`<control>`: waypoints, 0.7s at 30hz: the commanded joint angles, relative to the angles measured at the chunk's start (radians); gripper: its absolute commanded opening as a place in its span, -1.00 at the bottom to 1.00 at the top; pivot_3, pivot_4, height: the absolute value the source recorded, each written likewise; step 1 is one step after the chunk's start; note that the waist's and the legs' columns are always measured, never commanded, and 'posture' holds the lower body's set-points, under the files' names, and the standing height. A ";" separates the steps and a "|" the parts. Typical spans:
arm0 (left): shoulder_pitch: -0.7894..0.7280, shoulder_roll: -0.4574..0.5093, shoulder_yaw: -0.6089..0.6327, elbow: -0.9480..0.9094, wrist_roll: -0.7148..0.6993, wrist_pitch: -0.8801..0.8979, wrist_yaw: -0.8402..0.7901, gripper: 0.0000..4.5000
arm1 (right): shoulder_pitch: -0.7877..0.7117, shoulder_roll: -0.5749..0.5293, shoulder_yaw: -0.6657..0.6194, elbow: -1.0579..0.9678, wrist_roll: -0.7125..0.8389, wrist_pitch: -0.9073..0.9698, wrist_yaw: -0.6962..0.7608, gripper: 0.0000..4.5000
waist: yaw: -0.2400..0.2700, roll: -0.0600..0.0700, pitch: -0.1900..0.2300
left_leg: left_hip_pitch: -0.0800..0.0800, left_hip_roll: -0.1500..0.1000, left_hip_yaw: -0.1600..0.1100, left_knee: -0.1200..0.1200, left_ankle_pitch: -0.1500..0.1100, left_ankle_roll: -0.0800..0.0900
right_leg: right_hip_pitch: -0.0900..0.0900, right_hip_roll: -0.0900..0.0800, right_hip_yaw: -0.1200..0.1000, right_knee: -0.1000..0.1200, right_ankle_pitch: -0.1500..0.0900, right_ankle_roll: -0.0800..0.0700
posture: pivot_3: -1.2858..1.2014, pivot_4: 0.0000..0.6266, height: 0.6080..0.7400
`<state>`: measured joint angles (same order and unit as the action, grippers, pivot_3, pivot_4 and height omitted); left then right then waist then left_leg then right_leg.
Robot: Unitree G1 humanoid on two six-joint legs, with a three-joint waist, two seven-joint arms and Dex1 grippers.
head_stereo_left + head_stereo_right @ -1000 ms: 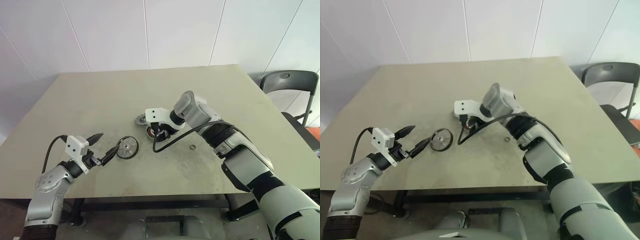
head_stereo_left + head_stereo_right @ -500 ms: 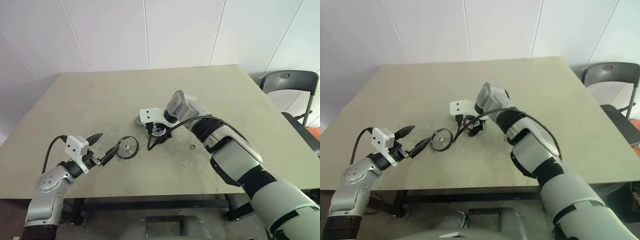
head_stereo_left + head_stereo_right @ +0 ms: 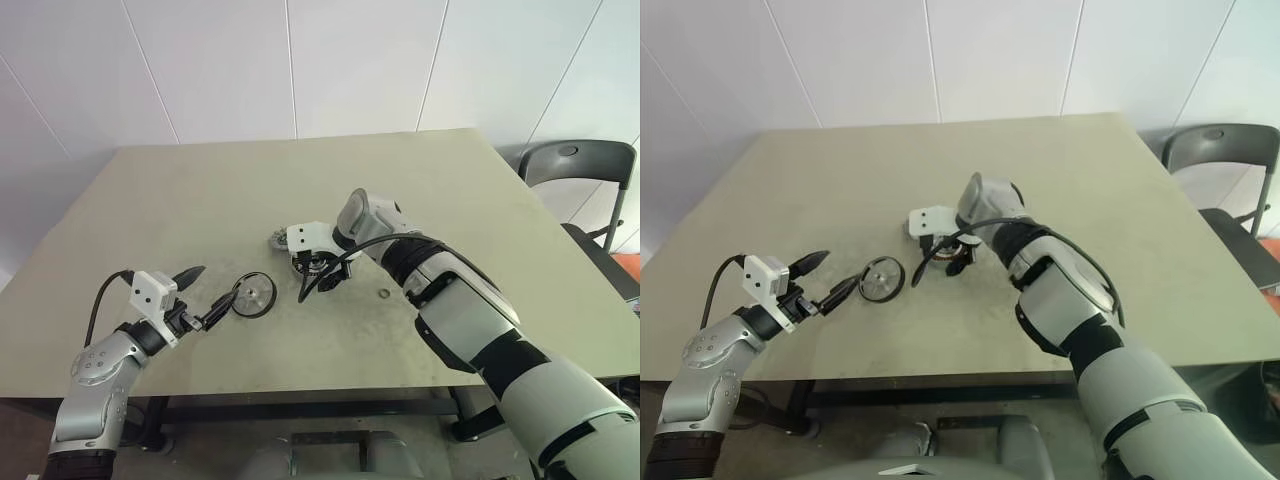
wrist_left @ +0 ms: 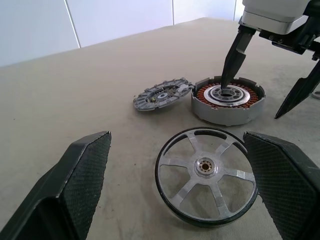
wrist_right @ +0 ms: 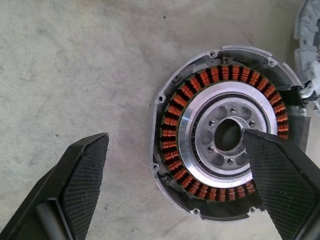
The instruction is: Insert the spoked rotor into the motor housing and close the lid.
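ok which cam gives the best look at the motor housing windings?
Right wrist view: the motor housing shows from nearly straight above, with the whole copper ring and the silver hub. The left wrist view shows it side-on, beyond the spoked rotor, one finger of the right gripper over its hub. In the eye views that gripper mostly hides it.

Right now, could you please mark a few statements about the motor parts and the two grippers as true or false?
1. The rotor already sits inside the housing. False: it lies flat on the table, beside the housing.
2. The right gripper is open, with one finger above the housing's centre hole. True.
3. The lid covers the housing. False: it lies beside it, one edge tilted up against the housing's rim, and the copper windings are exposed.
4. The left gripper is open, with the rotor between its fingers. True.
5. The left gripper holds the rotor off the table. False: the rotor rests on the table.
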<state>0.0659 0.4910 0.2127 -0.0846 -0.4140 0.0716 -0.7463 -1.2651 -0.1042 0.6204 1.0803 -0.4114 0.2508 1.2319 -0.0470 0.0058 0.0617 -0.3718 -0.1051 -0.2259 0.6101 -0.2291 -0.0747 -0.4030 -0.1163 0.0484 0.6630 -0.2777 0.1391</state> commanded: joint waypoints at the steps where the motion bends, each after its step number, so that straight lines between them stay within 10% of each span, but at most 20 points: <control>1: -0.010 0.006 0.012 -0.035 -0.001 -0.017 0.002 1.00 | -0.012 0.008 -0.012 -0.012 -0.006 -0.004 0.002 0.99 | 0.001 0.000 0.000 | 0.000 0.000 0.000 0.000 0.000 0.000 | 0.000 0.000 0.000 0.000 0.000 0.000 | 0.03 -1.00 1.00; 10: -0.009 0.008 0.014 -0.036 -0.001 -0.017 0.001 1.00 | 0.003 0.017 -0.003 0.003 -0.027 -0.006 -0.011 0.99 | 0.000 0.000 0.000 | 0.000 0.000 0.000 0.000 0.000 0.000 | 0.000 0.000 0.000 0.000 0.000 0.000 | 0.03 -1.00 1.00; 21: -0.012 0.008 0.015 -0.034 0.001 -0.020 0.003 1.00 | 0.006 0.030 -0.021 -0.004 -0.033 0.016 -0.025 -0.17 | -0.003 -0.002 -0.002 | 0.002 0.000 0.000 0.000 0.000 0.000 | 0.001 0.000 0.000 0.000 0.000 0.000 | 0.03 -1.00 1.00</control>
<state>0.0654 0.4911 0.2124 -0.0855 -0.4136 0.0714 -0.7446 -1.2540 -0.0852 0.6133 1.0929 -0.4474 0.2584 1.2085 -0.0495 0.0042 0.0601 -0.3702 -0.1051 -0.2255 0.6103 -0.2290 -0.0749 -0.4019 -0.1158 0.0493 0.6637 -0.2777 0.1390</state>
